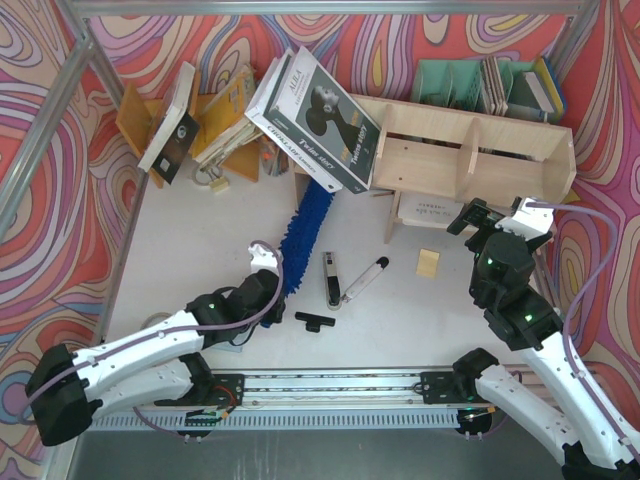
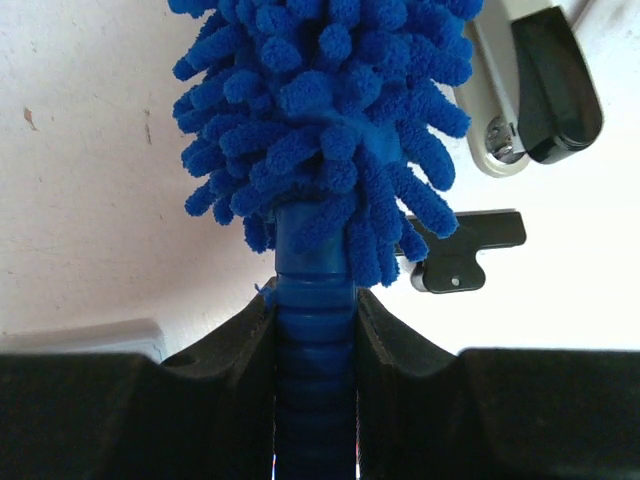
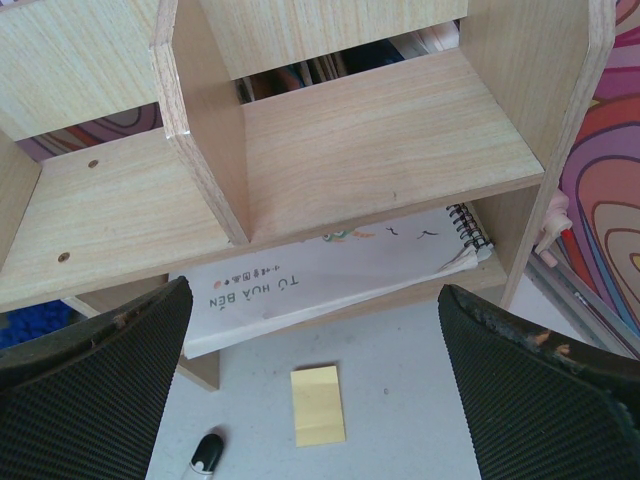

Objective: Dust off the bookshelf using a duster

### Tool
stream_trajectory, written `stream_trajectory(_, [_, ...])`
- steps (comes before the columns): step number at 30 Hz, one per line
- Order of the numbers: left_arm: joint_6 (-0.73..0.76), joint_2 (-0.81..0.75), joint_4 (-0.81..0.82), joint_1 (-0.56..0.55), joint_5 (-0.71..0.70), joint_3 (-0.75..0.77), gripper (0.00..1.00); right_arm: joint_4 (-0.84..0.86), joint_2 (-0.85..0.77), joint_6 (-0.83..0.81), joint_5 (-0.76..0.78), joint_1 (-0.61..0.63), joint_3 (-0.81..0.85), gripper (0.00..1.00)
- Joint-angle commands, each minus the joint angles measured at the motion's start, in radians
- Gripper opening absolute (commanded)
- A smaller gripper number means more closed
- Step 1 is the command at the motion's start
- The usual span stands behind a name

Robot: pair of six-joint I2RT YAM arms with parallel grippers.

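The duster [image 1: 310, 228] is a long bright-blue fluffy strip pointing away from me toward the left end of the bookshelf [image 1: 470, 150], with its far tip under a leaning book. My left gripper [image 1: 266, 292] is shut on its ribbed blue handle [image 2: 315, 330], and both pads press the handle just below the fluffy head [image 2: 320, 110]. My right gripper [image 1: 498, 218] hangs open in front of the shelf's right end, holding nothing. In the right wrist view the plywood compartments of the bookshelf [image 3: 380, 130] fill the top, and the right gripper [image 3: 312, 300] is spread wide.
A large black-and-white book [image 1: 320, 110] leans on the shelf's left end. An orange book rack [image 1: 215, 125] stands at the back left and green file holders [image 1: 450, 80] behind the shelf. On the table lie a stapler [image 1: 331, 280], marker [image 1: 363, 280], black tool [image 1: 314, 320] and yellow notepad [image 1: 428, 263]. A spiral notebook [image 3: 330, 280] lies under the shelf.
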Motion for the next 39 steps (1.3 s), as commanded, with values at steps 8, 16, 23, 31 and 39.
stream_trajectory(8, [0.023, 0.037, 0.080, 0.005, -0.026, 0.023, 0.00, 0.013, -0.004, 0.004, 0.005, -0.004, -0.003, 0.99])
stream_trajectory(16, [0.108, -0.026, -0.041, 0.005, -0.089, 0.174, 0.00, 0.010, -0.010, 0.008, 0.008, -0.004, -0.005, 0.99])
stream_trajectory(23, [0.107, -0.049, -0.049, 0.005, -0.099, 0.183, 0.00, 0.009, -0.010, 0.009, 0.007, -0.004, -0.005, 0.99])
stream_trajectory(31, [0.014, 0.003, 0.036, 0.004, -0.035, 0.093, 0.00, 0.005, -0.015, 0.014, 0.008, -0.004, -0.007, 0.99])
stream_trajectory(39, [-0.025, 0.094, 0.106, 0.004, 0.008, 0.046, 0.00, 0.002, -0.017, 0.011, 0.005, -0.003, -0.004, 0.99])
